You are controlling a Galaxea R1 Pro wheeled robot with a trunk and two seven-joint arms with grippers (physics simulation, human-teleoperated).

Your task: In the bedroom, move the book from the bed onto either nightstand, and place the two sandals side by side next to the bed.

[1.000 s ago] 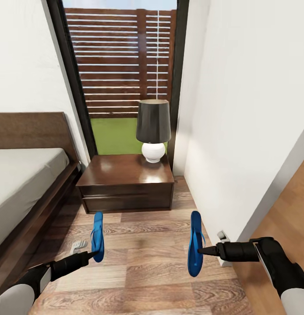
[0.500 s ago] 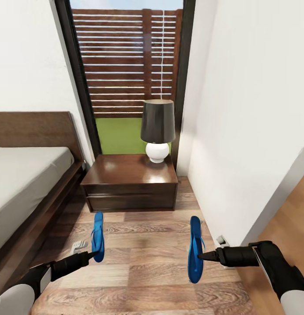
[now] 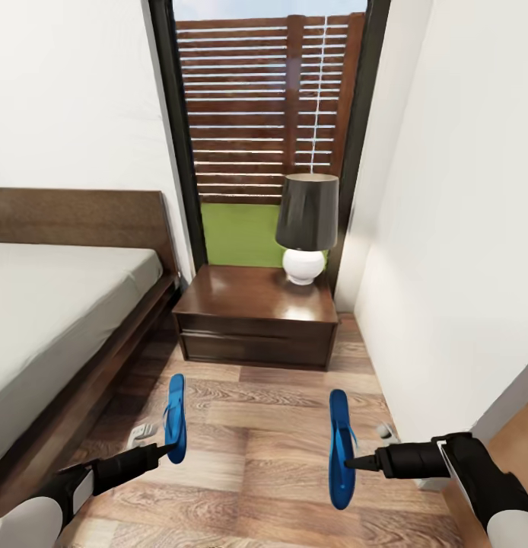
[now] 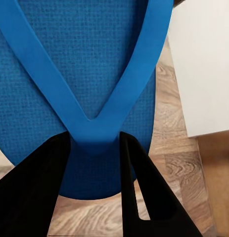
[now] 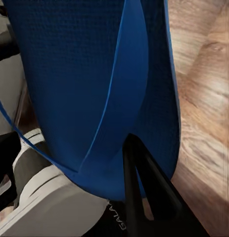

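Both blue sandals hang edge-up above the wood floor in the head view. My left gripper (image 3: 165, 452) is shut on the left sandal (image 3: 175, 417); in the left wrist view its black fingers (image 4: 139, 192) clamp the toe post where the sandal's (image 4: 84, 69) thong straps meet. My right gripper (image 3: 353, 462) is shut on the right sandal (image 3: 339, 449), whose sole (image 5: 79, 84) sits close against one finger (image 5: 144, 197). The bed (image 3: 58, 320) with its grey mattress lies to the left. A dark nightstand (image 3: 256, 320) stands ahead, beside the headboard. The book is out of view.
A dark-shaded lamp (image 3: 306, 228) on a white base stands on the nightstand's right rear corner. A white wall (image 3: 462, 228) runs close along the right. A tall black-framed window (image 3: 271, 114) is behind the nightstand. Small white parts of my wrists show against the floor.
The whole view has shifted, so bed, nightstand and lamp sit further right in the picture: the camera moved. Both grippers still hold their sandals in much the same pose.
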